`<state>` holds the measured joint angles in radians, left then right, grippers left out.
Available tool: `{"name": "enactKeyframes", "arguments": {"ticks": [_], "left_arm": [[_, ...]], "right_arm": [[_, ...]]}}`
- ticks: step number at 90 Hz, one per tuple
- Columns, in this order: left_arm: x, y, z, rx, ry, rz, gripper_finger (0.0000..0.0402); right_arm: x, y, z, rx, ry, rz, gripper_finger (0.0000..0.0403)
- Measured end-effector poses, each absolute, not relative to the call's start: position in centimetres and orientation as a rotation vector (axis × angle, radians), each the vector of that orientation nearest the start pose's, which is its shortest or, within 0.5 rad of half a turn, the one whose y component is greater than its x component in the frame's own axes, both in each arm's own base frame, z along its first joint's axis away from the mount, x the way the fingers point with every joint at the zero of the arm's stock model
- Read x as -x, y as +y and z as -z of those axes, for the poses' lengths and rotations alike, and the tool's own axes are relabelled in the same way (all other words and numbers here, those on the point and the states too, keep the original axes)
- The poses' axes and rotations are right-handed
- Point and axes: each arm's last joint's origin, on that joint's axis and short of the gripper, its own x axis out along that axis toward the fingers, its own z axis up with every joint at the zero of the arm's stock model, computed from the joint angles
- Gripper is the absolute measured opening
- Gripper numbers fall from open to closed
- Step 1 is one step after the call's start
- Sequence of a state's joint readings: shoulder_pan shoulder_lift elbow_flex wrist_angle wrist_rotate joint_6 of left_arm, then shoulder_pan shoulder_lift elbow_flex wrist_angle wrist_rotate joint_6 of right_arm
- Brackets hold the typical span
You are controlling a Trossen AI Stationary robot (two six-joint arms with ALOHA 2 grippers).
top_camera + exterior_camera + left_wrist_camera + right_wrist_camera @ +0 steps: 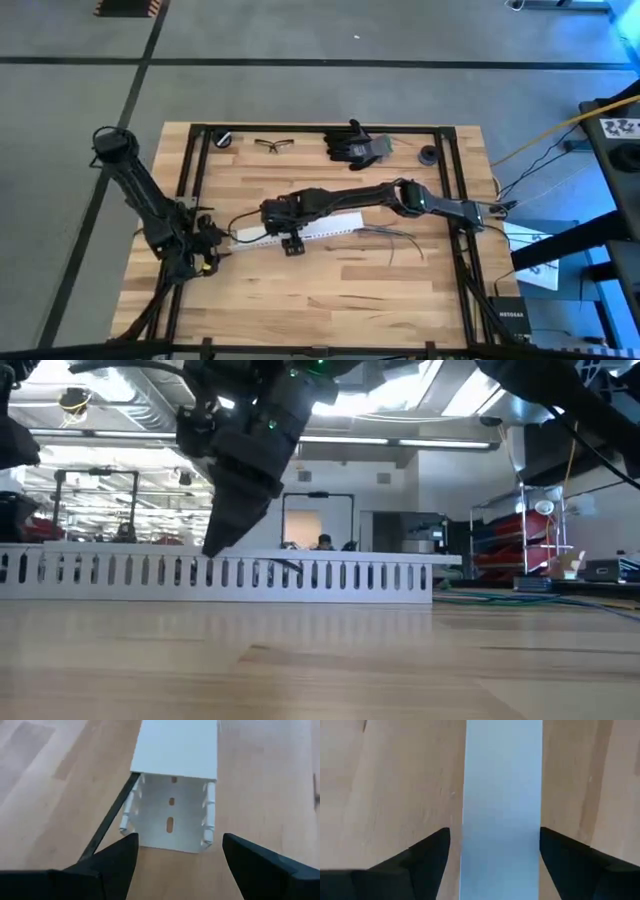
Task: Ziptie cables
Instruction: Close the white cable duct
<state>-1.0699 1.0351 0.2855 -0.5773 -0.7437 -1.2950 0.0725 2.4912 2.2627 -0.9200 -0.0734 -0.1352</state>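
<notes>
A long white slotted duct (305,228) lies flat on the wooden table. Its open left end (172,820) faces my left gripper (177,852), which stands open just short of it at the table's left (207,250). A thin dark strand (107,827) runs out of that end past the left finger. My right gripper (495,855) is open and comes down over the duct's left part (291,240), one finger on each side of the white lid (502,795). Thin loose cables (392,236) lie on the table off the duct's right end. My right gripper straddles the duct's lid from above, fingers pointing down and lying across it. The duct rests flat on the table. I cannot tell whether the fingers touch its sides.
At the far edge lie black gloves (356,146), safety glasses (270,145) and two small black round parts (224,139) (429,154). Black frame rails (455,200) run along the table's sides. Bare wood lies in front of the duct toward the near edge.
</notes>
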Motion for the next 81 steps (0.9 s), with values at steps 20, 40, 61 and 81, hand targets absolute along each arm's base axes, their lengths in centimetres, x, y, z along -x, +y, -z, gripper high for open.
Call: {"name": "enactKeyframes", "arguments": {"ticks": [20,40,61,81], "left_arm": [[-7.84,-10.2,-12.11,0.181,0.785,-0.264,0.0274],[-8.1,-10.79,-12.37,0.17,0.808,-0.197,0.0285],[-8.06,-10.92,-12.36,0.186,0.843,-0.179,0.0347],[-7.97,-11.02,-12.28,0.216,0.889,-0.165,0.0376]], "right_arm": [[-52.0,4.65,-17.8,0.115,1.14,-0.192,0.0287],[-52.03,4.64,-17.81,0.08,1.141,-0.162,0.0287],[-52.05,4.64,-17.8,0.064,1.141,-0.152,0.0287],[-52.05,4.64,-17.78,0.062,1.141,-0.151,0.0287]]}}
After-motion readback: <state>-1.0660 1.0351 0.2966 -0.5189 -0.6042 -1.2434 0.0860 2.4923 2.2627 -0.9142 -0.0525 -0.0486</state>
